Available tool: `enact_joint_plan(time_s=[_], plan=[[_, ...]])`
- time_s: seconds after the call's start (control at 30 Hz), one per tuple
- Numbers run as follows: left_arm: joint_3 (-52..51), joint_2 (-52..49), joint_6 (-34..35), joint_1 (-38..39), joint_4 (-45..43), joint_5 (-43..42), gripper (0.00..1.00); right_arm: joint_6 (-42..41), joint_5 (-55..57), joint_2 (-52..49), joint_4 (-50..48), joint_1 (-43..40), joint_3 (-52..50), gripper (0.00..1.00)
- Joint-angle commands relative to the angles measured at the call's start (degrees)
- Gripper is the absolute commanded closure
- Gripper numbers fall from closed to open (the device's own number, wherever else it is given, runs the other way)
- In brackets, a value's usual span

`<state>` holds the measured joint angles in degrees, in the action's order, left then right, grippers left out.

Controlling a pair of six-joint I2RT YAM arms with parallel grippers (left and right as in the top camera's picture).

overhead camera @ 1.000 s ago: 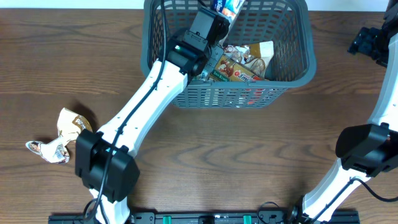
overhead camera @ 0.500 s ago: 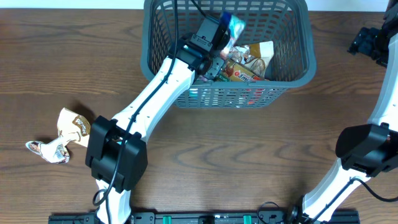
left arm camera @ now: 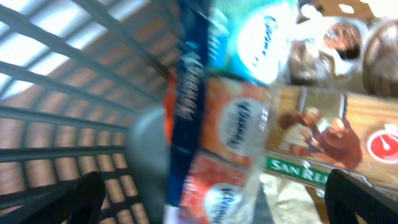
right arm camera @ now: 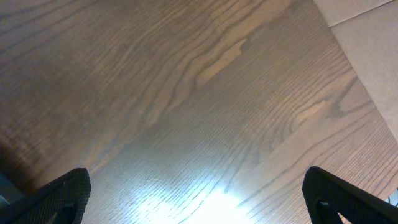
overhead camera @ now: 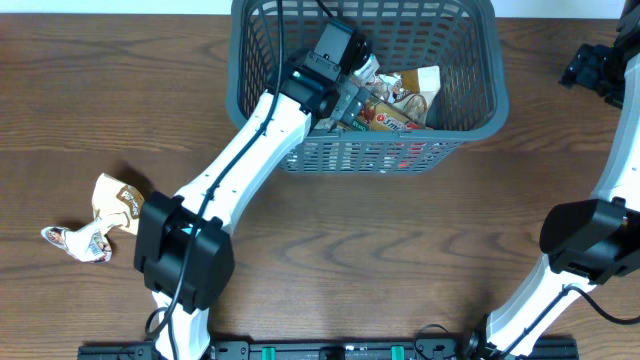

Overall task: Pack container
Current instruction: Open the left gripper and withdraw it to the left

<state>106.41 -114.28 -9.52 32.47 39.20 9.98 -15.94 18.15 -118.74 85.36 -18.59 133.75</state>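
The container (overhead camera: 470,112), a dark grey slotted basket, stands at the back middle of the table with several snack packets (overhead camera: 390,108) inside. My left gripper (overhead camera: 352,82) reaches into it over the front wall, jaws wide open. In the left wrist view a blurred blue, red and white packet (left arm camera: 217,124) lies loose between the spread fingers of the left gripper (left arm camera: 211,205), above a brown packet (left arm camera: 323,143), with the lattice wall (left arm camera: 62,93) at the left. My right gripper (overhead camera: 592,68) hovers far right, open over bare wood, holding nothing (right arm camera: 199,199).
Two crumpled packets lie on the table at the left, a tan one (overhead camera: 118,200) and a white patterned one (overhead camera: 78,242). The table's edge and a pale surface (right arm camera: 367,43) beyond it show in the right wrist view.
My left gripper has opened from nearly shut and let go of the blue packet, which has dropped lower among the packets in the basket. The right arm has not moved.
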Motion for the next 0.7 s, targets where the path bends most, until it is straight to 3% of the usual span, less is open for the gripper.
enact_joint_plan(time_s=[0.0,0.33,0.57,0.67], plan=[[4.2,5.2,-3.0,0.0,0.0,4.3,0.01,-0.7,0.4,-0.4,-0.1,-0.5,-0.1,0.01],[4.5,20.8,-6.5,0.0,-0.2,4.3,0.01,-0.7,0.4,-0.4,-0.1,-0.5,-0.1,0.01],[4.5,30.6,-6.7,0.0,8.8,4.4,0.01,-0.7,0.4,-0.4,-0.1,-0.5,-0.1,0.01],[4.5,32.7,-11.0,0.0,13.9,7.5,0.01,-0.7,0.4,-0.4,-0.1,-0.5,-0.1,0.01]])
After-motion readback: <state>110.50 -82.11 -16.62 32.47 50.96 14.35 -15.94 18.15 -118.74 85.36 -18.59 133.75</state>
